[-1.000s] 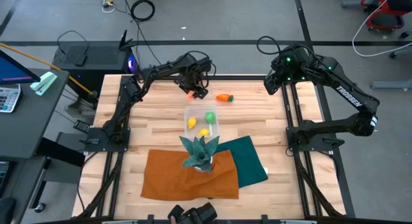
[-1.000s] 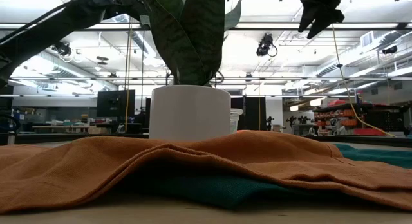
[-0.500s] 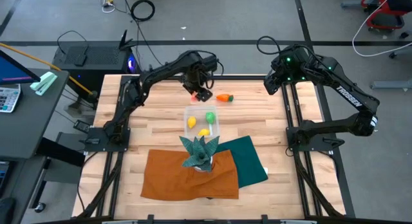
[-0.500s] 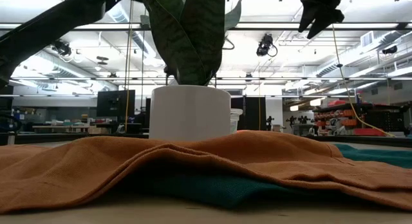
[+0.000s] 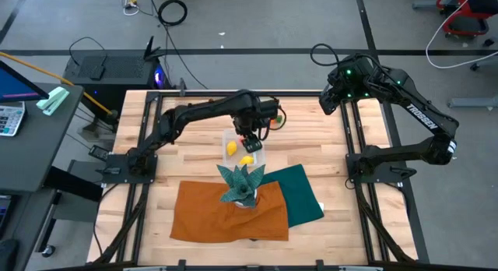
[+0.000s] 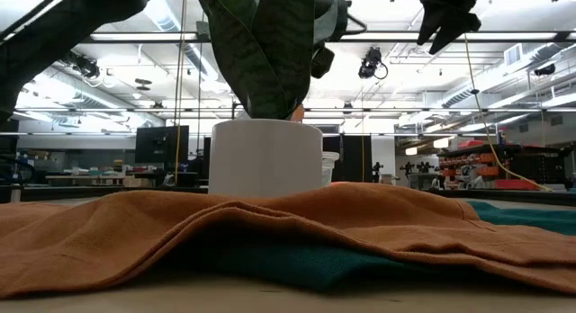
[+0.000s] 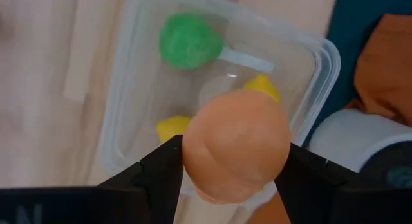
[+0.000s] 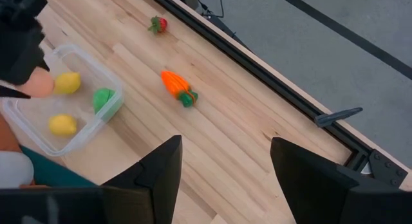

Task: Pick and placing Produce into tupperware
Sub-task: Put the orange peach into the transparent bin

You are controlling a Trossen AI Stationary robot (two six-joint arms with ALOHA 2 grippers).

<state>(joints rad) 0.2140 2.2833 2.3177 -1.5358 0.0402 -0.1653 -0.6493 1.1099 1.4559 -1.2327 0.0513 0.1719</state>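
produce is split between the table (image 5: 187,158) and a clear tupperware container (image 5: 232,158) near the table's middle. going left to right in the high view: the left arm reaches in from the left edge, and its hand (image 5: 250,141) hangs right over the container, closed around a pale orange, peach-like fruit (image 7: 235,144). the left wrist view shows that fruit pinched between the two dark fingers (image 7: 154,176), directly above the open box. inside the container lie a green piece (image 7: 189,42) and two yellow pieces, one (image 7: 171,128) partly hidden behind the held fruit and the other (image 7: 262,87) peeking out beyond it. just beside the container stands a white pot (image 6: 265,157) with a teal spiky plant (image 5: 241,180), set on an orange cloth (image 5: 226,212) that overlaps a dark green cloth (image 5: 302,191). farther right, an orange carrot with a green top (image 8: 178,87) lies loose on the bare wood, apart from the container, and a small red piece (image 8: 158,24) sits near the table's back rail. the right arm waits raised above the far right corner of the table; its hand (image 8: 222,169) holds nothing and its fingers stand apart.
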